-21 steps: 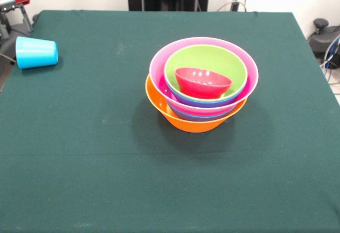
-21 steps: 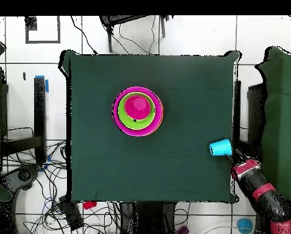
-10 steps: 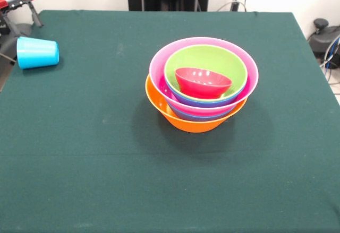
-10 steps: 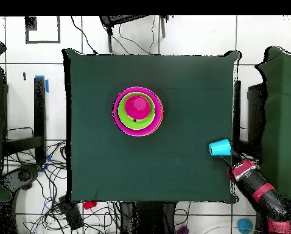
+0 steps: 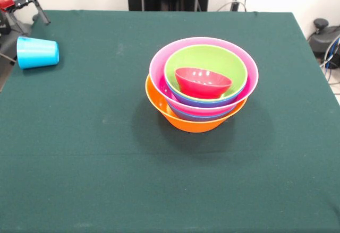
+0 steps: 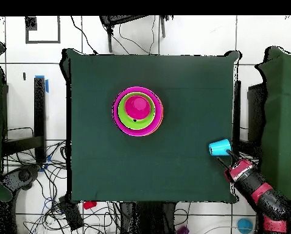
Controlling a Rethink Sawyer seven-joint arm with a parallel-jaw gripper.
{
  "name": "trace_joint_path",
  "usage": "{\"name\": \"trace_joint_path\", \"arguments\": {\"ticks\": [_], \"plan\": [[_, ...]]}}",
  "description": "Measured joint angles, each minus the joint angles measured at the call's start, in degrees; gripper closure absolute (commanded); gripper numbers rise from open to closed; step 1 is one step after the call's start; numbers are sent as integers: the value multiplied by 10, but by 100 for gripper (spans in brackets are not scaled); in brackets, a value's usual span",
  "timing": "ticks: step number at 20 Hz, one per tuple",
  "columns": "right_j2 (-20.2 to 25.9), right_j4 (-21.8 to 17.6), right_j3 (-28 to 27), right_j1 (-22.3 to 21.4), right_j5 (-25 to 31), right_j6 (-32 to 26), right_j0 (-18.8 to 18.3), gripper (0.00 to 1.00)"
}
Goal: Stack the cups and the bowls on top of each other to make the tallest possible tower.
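The small light-blue tapered plastic cup (image 5: 37, 52) lies on its side at the edge of the dark green cloth-covered table (image 5: 106, 180), well apart from the nested pile of glossy plastic bowls (image 5: 202, 84), which sits near the table's middle: orange outermost, then pink, a sliver of purple-blue, lime green, and the little red one tilted inside. Seen from the pile in the front view, the cup is far off to the left and slightly back. The cup's long axis runs roughly along that table edge's normal, one end toward the pile. The red and black gripper (image 6: 229, 163) sits just beside the cup, on the side away from the bowls and off the table's edge; its fingers are spread wide open. Against half a second ago, the gripper has edged closer to the cup, while cup and bowls lie unchanged. The coming move likely turns on closing that short gap.
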Motion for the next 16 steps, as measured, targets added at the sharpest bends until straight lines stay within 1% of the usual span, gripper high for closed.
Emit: {"name": "trace_joint_path", "arguments": {"ticks": [6,9,16], "plan": [[0,7,0,10,11,-13,0,0],[0,7,1,11,11,-22,0,0],[0,7,2,8,11,-23,0,0]]}}
